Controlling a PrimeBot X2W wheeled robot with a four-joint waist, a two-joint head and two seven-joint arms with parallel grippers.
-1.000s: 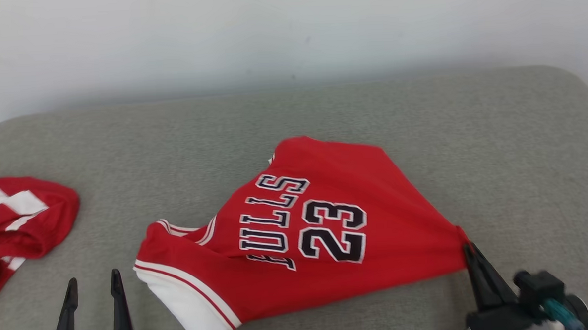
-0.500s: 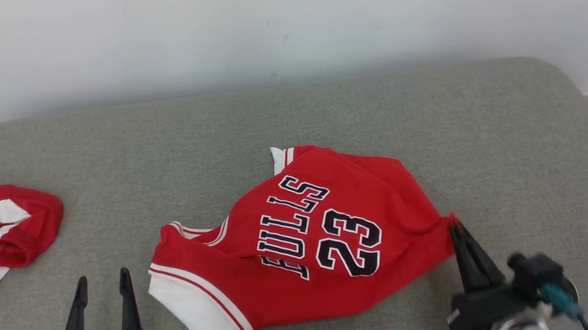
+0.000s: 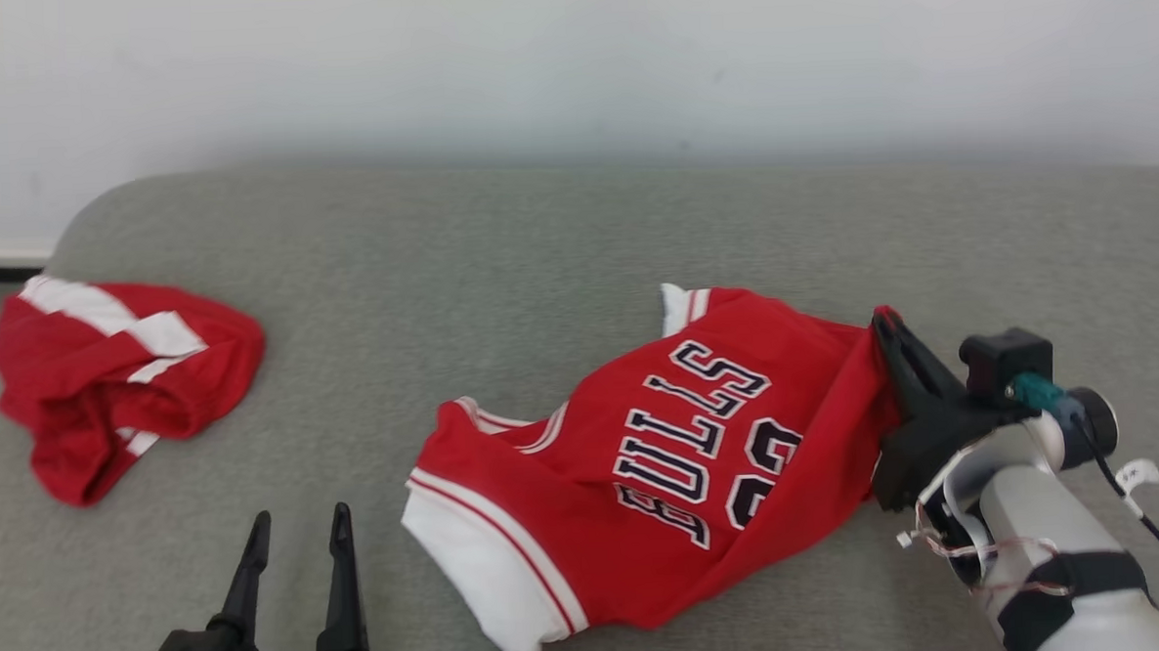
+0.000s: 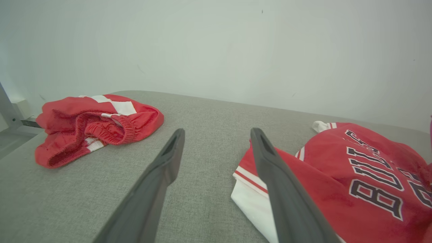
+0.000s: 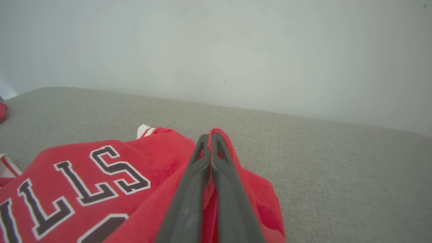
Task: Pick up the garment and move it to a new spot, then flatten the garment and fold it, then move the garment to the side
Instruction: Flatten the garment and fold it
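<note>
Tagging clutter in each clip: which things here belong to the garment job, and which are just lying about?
In the job: red Bulls jersey, its edge pinched in the shut right gripper; open, empty left gripper beside it.
Lying about: crumpled red-and-white shorts at the left end of the grey cushion; white wall.

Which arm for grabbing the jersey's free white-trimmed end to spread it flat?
Likely left. The left pincer is open, empty, and near the white-trimmed end of the jersey; the right pincer is shut on the opposite edge.
</note>
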